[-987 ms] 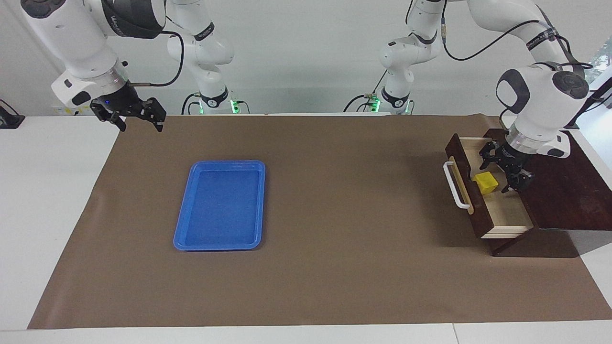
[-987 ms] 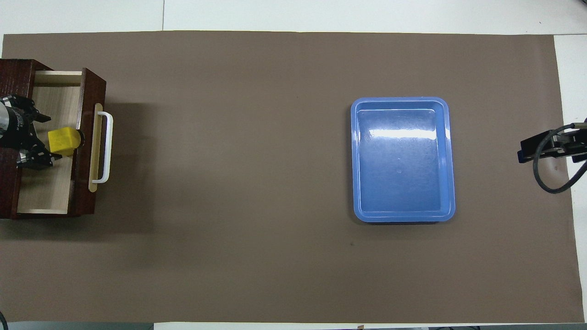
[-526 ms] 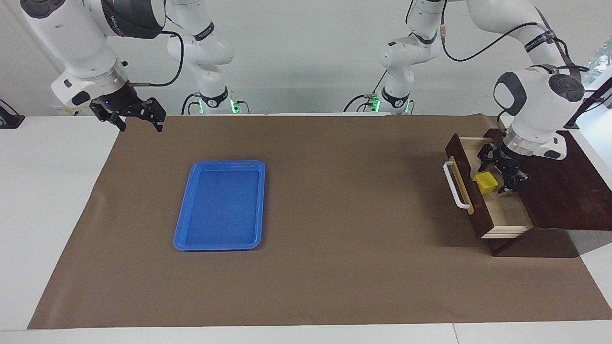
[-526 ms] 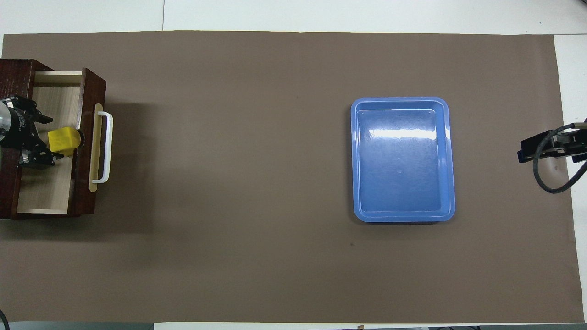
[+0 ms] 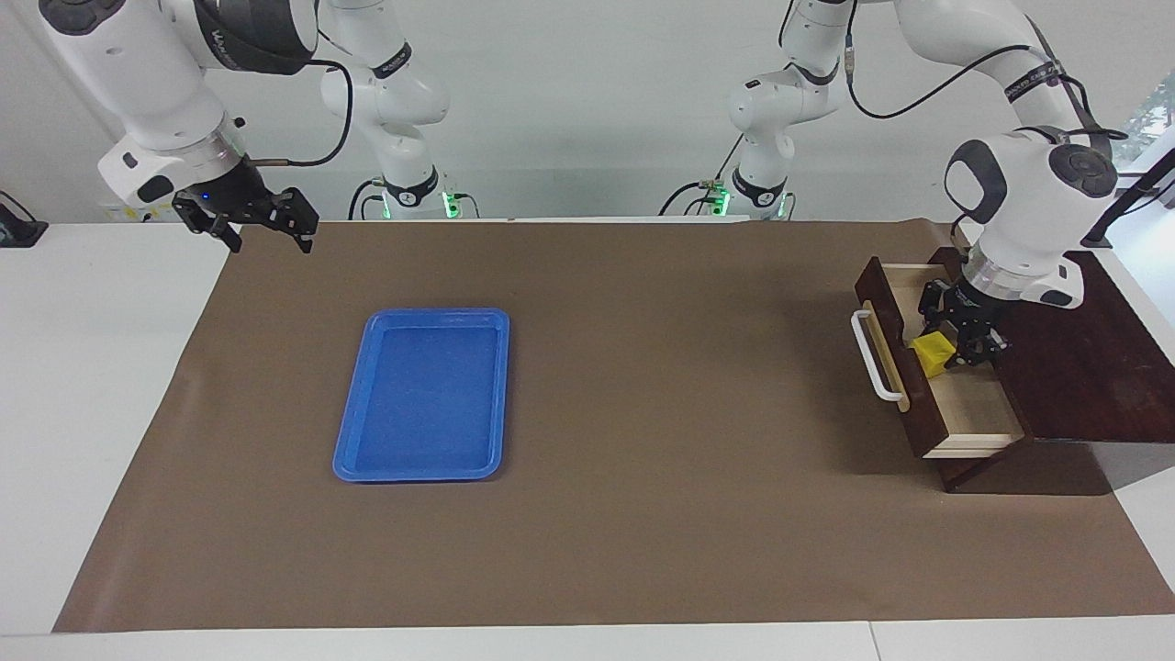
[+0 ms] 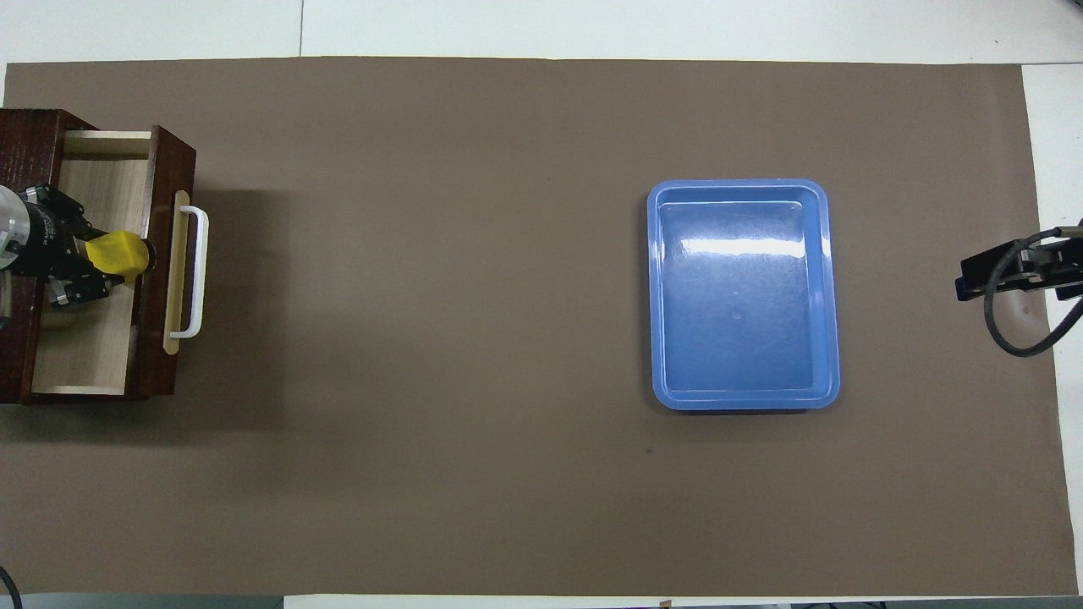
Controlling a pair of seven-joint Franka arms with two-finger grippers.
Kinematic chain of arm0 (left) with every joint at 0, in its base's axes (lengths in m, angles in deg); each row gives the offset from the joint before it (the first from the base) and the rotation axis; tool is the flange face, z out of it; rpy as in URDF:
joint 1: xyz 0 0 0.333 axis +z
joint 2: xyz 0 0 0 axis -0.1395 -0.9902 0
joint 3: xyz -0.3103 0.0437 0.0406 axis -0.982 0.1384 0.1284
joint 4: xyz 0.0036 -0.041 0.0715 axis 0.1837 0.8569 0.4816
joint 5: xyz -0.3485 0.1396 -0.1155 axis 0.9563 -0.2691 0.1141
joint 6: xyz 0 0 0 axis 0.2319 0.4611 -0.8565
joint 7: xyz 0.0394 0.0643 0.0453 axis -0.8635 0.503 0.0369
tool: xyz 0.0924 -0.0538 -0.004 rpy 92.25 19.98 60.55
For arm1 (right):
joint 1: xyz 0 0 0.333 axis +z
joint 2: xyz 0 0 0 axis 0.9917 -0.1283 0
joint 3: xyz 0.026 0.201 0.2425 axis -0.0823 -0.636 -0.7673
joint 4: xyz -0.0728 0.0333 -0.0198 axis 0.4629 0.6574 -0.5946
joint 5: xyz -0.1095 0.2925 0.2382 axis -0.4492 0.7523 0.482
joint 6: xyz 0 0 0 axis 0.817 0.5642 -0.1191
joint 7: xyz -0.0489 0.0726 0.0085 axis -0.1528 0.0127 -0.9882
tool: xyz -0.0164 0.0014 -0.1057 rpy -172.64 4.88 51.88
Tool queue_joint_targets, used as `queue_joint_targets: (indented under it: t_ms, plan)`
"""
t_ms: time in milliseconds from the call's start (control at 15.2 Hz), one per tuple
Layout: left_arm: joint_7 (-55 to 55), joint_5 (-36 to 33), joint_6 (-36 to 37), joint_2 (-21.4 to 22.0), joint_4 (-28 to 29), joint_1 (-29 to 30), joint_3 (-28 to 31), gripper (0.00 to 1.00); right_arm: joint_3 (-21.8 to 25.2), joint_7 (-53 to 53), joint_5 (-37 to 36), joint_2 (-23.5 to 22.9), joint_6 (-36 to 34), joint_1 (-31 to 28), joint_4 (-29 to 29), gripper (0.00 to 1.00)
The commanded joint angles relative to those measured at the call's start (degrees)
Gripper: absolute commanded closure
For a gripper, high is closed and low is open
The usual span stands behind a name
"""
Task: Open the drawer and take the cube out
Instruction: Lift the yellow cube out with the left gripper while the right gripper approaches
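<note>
The dark brown drawer (image 5: 904, 395) (image 6: 161, 169) stands pulled out of its dark wooden box (image 5: 1092, 367) at the left arm's end of the table, its pale inside showing. In the drawer, the small yellow cube (image 5: 931, 353) (image 6: 118, 254) sits between the fingers of my left gripper (image 5: 955, 344) (image 6: 89, 262), which is closing on it. The cube looks slightly tilted. My right gripper (image 5: 271, 237) (image 6: 973, 279) waits open above the mat's edge at the right arm's end.
A blue plastic tray (image 5: 424, 393) (image 6: 743, 293) lies on the brown mat (image 5: 587, 532) toward the right arm's end. The drawer's white bar handle (image 5: 874, 356) (image 6: 196, 271) faces the middle of the table.
My left gripper's fingers have closed in from both sides onto the yellow cube, which has tipped a little. The right arm has not moved.
</note>
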Motion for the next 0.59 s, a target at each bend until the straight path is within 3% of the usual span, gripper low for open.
queue_joint_targets:
  t_ms: [0, 132, 395, 526]
  plan:
    - [-0.67, 0.91, 0.47, 0.77, -0.47, -0.34, 0.06, 1.0, -0.21, 0.11, -0.22, 0.23, -0.85, -1.25, 0.13, 0.0]
    - [-0.76, 0.73, 5.72, -0.8, -5.81, -0.52, 0.06, 1.0, -0.12, 0.29, -0.22, 0.58, -0.85, -1.17, -0.05, 0.0]
    - [-0.76, 0.56, 20.13, -4.94, -21.8, -2.53, -0.38, 1.0, -0.12, -0.32, -0.22, 1.37, -1.11, -1.26, -1.71, 0.0]
    - [-0.67, 0.82, 23.58, -4.86, -25.34, -5.6, -0.46, 1.0, -0.21, 0.72, 0.21, 2.59, -0.07, -1.17, -4.25, 0.0]
